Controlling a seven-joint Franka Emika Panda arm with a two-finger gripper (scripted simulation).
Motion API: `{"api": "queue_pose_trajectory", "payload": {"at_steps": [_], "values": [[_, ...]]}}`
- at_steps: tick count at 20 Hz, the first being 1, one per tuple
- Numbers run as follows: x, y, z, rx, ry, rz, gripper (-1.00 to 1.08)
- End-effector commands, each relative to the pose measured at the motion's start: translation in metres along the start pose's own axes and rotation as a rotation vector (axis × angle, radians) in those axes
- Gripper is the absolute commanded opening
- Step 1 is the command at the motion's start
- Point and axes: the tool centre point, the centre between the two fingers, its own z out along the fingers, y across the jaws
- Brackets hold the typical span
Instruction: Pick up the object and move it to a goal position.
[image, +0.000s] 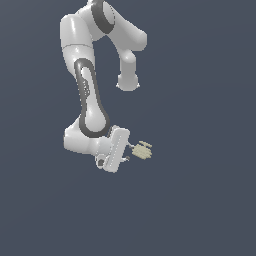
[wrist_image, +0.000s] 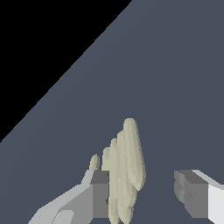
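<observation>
Wrist view: object (wrist_image: 126, 175) btwn hand (wrist_image: 144, 192) fingers, touching one finger (wrist_image: 99, 192)

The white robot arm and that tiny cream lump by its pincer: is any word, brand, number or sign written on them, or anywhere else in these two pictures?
None: neither view shows any writing.
The glossy white robot arm with dark grey joint bands is unmarked.
The grey-tipped pincer has no label.
The small cream ridged lump bears no print.
The plain slate-blue background has no signs.
</observation>
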Motion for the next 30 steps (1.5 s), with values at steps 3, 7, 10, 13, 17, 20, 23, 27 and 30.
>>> {"api": "queue_pose_trajectory", "payload": {"at_steps": [3, 7, 10, 13, 17, 20, 23, 27, 30], "values": [[0.000, 0.000, 0.004, 0.000, 0.000, 0.000, 0.28], [0.000, 0.000, 0.020, 0.001, 0.002, -0.002, 0.28], [0.000, -0.001, 0.028, 0.001, 0.002, -0.003, 0.28], [0.000, -0.001, 0.030, 0.001, 0.002, -0.003, -1.00], [0.000, -0.001, 0.030, 0.001, 0.002, -0.003, -1.00], [0.000, -0.001, 0.030, 0.001, 0.002, -0.003, -1.00], [0.001, 0.000, 0.024, -0.007, 0.004, -0.003, -1.00], [0.004, 0.001, 0.023, -0.007, 0.004, -0.003, -1.00], [0.010, 0.003, 0.021, -0.007, 0.004, -0.003, -1.00]]}}
